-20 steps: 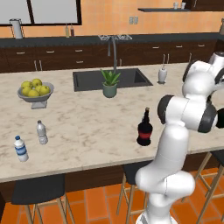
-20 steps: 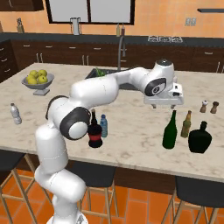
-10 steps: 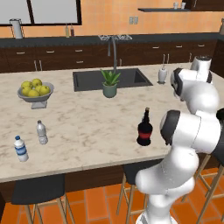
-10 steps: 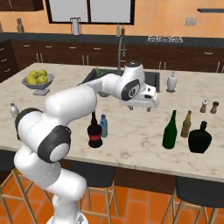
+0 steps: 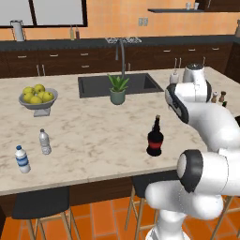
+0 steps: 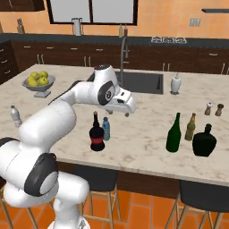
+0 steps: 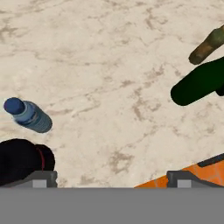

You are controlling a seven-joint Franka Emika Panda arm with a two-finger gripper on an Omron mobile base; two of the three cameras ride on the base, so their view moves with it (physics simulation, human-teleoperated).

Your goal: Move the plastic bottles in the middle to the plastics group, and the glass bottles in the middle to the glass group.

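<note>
The gripper hangs over the marble counter with its jaws spread wide and nothing between them. In the hand view the fingertips rise at 6 o'clock, well apart. At 9 o'clock in that view stands the blue bottle (seen from above, cap toward the camera), and just beside it at 8 o'clock the black bottle with its red label. At 3 o'clock is the green bottle, and at 2 o'clock the brown bottle.

In the right base view the black bottle and blue bottle stand just below the gripper; the green bottle and brown bottle stand together at 3 o'clock.

In the left base view two clear bottles sit at 8 o'clock.
</note>
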